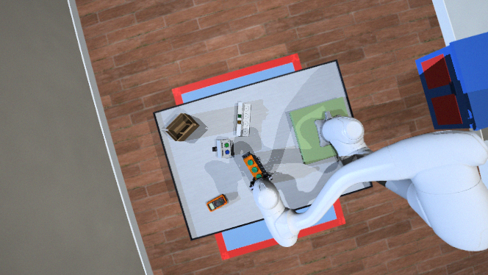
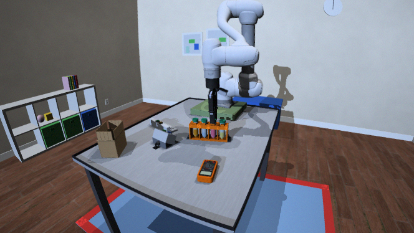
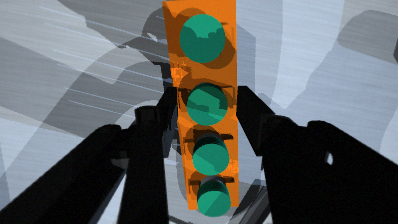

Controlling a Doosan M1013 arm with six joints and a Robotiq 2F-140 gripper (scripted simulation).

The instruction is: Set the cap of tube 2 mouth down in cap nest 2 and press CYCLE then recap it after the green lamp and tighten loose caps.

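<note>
The orange decapping station point(image 1: 253, 166) stands mid-table and holds four tubes with green caps; it also shows in the exterior view point(image 2: 208, 131) and the wrist view point(image 3: 205, 105). All caps sit on their tubes. My gripper point(image 3: 207, 101) point(image 2: 213, 119) hangs straight down over the rack. Its black fingers stand on either side of the cap of tube 2 point(image 3: 206, 104), with a small gap on each side, so it is open and holds nothing. The white cap tray point(image 1: 243, 118) lies farther off, its nests empty. The key housing point(image 1: 225, 148) shows the green and blue keys.
A cardboard box point(image 2: 111, 138) stands at one table corner. An orange multimeter point(image 2: 207, 171) lies near the table's front edge. The green mat point(image 1: 317, 129) holds the arm's base. A shelf unit point(image 2: 50, 119) stands off the table.
</note>
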